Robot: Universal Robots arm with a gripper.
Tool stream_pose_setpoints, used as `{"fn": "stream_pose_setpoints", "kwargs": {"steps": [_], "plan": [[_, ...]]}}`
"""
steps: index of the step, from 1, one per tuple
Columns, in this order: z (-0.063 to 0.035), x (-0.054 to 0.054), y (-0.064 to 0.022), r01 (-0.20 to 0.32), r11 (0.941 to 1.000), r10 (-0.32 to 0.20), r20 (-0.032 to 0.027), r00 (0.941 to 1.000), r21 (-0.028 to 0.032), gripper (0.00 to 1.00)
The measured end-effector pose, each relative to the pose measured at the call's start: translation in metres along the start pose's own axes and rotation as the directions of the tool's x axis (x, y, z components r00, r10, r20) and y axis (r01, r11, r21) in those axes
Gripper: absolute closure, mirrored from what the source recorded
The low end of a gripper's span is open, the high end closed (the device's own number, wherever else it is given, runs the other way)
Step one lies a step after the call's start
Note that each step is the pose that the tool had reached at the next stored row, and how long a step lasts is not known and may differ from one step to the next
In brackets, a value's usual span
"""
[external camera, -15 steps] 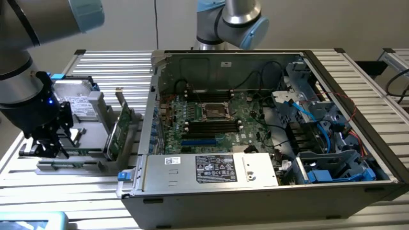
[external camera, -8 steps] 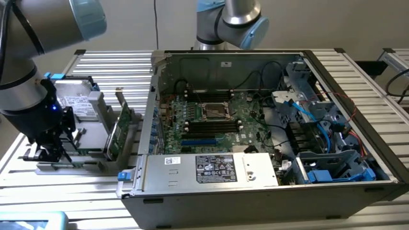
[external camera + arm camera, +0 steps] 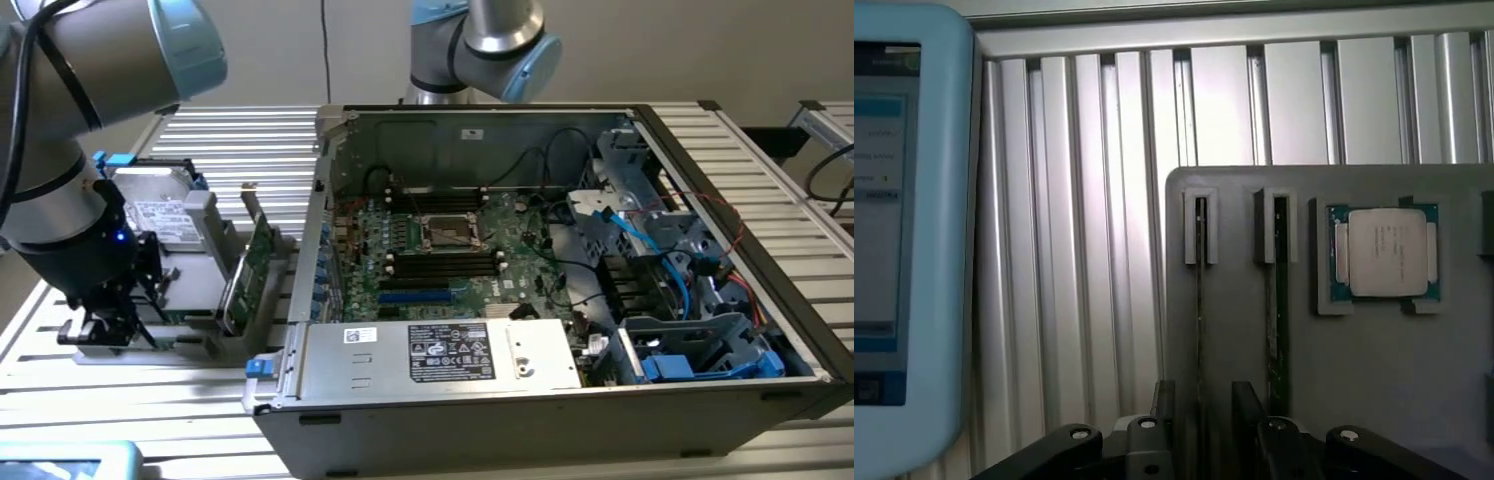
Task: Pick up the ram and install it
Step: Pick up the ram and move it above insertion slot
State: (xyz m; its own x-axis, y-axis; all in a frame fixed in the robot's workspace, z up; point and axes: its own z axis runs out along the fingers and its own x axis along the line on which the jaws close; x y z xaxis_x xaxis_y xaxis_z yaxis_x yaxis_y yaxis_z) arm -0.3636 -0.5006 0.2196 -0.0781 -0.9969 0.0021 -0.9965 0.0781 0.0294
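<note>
Two ram sticks stand on edge in slots of a grey holder (image 3: 1374, 380). One ram stick (image 3: 1200, 300) runs between my fingers, and the other ram stick (image 3: 1281, 300), with its green edge showing, stands one slot over. My gripper (image 3: 1204, 410) is open, with one finger (image 3: 1164, 410) on each side of the first stick and a gap to it. In the exterior view the gripper (image 3: 107, 325) hangs low over the holder (image 3: 174, 345) at that view's left, beside the open computer case (image 3: 534, 250). Long black motherboard slots (image 3: 441, 265) lie inside the case.
A processor chip (image 3: 1381, 252) sits in a pocket of the holder next to the sticks. A green expansion card (image 3: 247, 270) stands at the holder's side toward the case, and a hard drive (image 3: 160, 215) at the back of the holder in the exterior view. A light-blue framed screen (image 3: 904, 250) lies beside the holder. A second arm (image 3: 481, 40) stands behind the case.
</note>
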Motion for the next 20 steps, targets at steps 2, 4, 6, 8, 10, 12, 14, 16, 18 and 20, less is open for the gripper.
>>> {"fn": "stream_pose_setpoints", "kwargs": {"steps": [2, 4, 6, 8, 10, 12, 14, 16, 18, 20], "plan": [[0.0037, 0.0, -0.0001, 0.0, 1.0, 0.0, 0.0, 1.0, 0.0, 0.64], [0.0074, 0.0, -0.0003, 0.0, 1.0, 0.0, 0.0, 1.0, 0.0, 0.64], [0.0106, 0.0, -0.0003, 0.0, 1.0, 0.0, 0.0, 1.0, 0.0, 0.64], [0.0128, 0.0, -0.0004, 0.0, 1.0, 0.0, 0.0, 1.0, 0.0, 0.64], [0.0146, 0.0, -0.0005, 0.0, 1.0, 0.0, 0.0, 1.0, -0.0001, 0.64], [0.016, 0.0, -0.0005, 0.0, 1.0, 0.0, 0.0, 1.0, -0.0002, 0.64], [0.0172, -0.001, -0.0004, 0.0, 1.0, 0.0, -0.0001, 1.0, -0.0004, 0.64], [0.0185, -0.003, -0.0004, 0.0, 1.0, 0.0, 0.0, 1.0, -0.0004, 0.64], [0.0197, -0.003, -0.0003, 0.0, 1.0, 0.0, -0.0001, 1.0, -0.0006, 0.64], [0.0204, -0.003, 0.0005, 0.0, 1.0, 0.0, -0.0001, 1.0, -0.0009, 0.64]]}}
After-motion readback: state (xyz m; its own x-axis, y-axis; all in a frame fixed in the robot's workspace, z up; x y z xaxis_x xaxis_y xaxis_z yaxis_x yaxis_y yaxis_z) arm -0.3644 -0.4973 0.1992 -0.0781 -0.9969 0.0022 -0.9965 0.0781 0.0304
